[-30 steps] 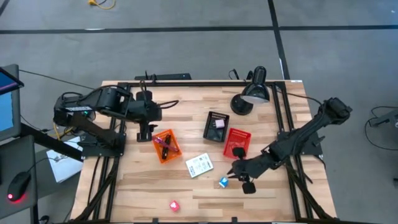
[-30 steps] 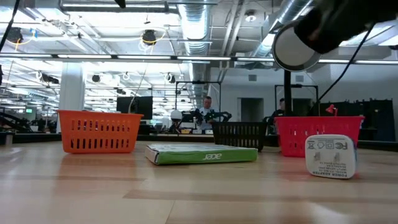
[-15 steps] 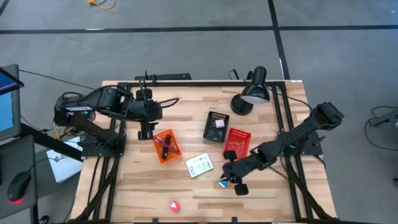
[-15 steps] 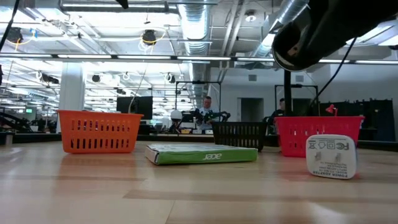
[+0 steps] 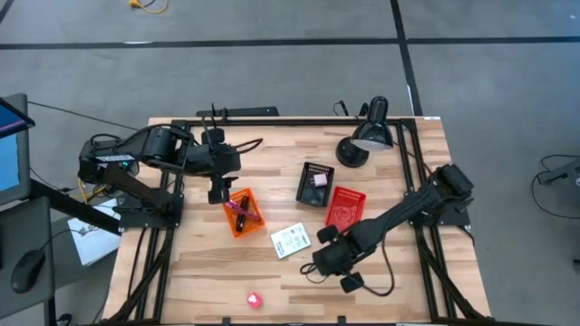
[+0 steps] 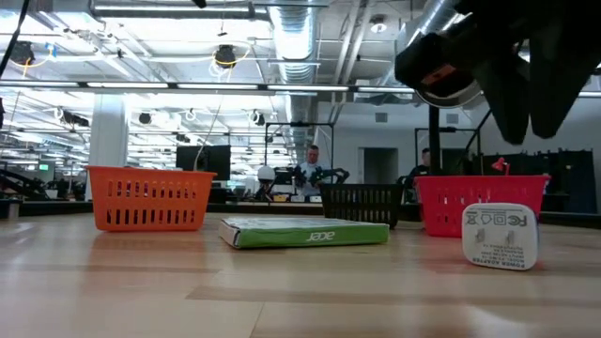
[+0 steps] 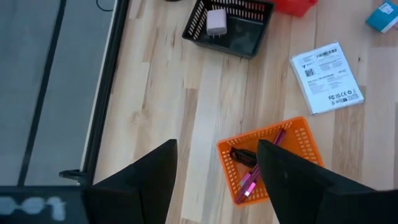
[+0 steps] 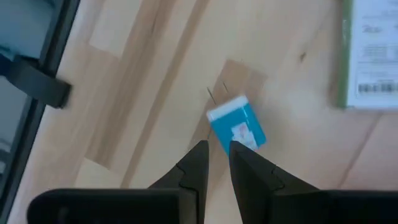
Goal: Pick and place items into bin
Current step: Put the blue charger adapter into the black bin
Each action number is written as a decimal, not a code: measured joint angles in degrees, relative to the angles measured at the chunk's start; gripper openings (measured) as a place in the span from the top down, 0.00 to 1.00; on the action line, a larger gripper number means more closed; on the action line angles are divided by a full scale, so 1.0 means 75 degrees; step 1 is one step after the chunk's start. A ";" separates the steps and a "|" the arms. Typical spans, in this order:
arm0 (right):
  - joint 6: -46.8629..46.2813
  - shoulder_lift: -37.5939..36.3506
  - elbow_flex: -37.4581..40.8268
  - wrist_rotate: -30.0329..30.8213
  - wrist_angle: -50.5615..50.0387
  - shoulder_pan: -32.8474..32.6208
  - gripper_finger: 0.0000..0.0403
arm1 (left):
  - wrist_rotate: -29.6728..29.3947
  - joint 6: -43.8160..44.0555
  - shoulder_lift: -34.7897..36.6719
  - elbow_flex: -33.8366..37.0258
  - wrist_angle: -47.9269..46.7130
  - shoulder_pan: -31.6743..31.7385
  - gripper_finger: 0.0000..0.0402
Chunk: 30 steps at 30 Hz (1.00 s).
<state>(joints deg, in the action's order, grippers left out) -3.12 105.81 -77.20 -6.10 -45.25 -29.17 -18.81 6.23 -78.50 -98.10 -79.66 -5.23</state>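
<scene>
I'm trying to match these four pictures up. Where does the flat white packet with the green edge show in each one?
High view: the flat white packet with the green edge lies mid-table, just right of the orange plastic basket.
Low view: the packet lies centre, right of that basket.
Left wrist view: the packet is at the right, above the basket.
Right wrist view: only part of the packet shows at the upper right corner; the basket is not in it.

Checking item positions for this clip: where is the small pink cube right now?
In the high view the small pink cube lies alone on the wooden table near its front edge, left of centre, nearer the front than the white card-like packet.
</scene>
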 joint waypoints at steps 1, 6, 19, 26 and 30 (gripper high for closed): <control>0.0061 0.0095 -0.0094 -0.0005 -0.0011 -0.0004 0.85 | 0.0003 0.0065 -0.0001 0.0000 -0.0005 0.0000 0.47; 0.0092 0.0405 -0.0465 0.0001 -0.0503 0.0008 0.85 | 0.0009 0.0085 -0.0003 0.0000 -0.0050 0.0000 0.47; 0.0086 0.0427 -0.0774 0.0479 -0.0590 0.0055 0.85 | 0.0020 0.0081 -0.0090 0.0003 -0.0033 0.0000 0.47; -0.0394 0.0427 -0.0774 0.0456 -0.0584 0.0210 0.85 | 0.0023 0.0078 -0.0087 0.0003 -0.0026 0.0000 0.47; -0.0783 0.0427 -0.0774 0.0442 -0.0597 0.0231 0.85 | 0.0033 0.0075 -0.0087 0.0003 -0.0026 0.0000 0.47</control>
<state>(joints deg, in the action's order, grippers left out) -8.99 109.01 -83.00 -2.78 -49.73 -27.43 -18.56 6.79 -79.15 -98.08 -79.85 -5.23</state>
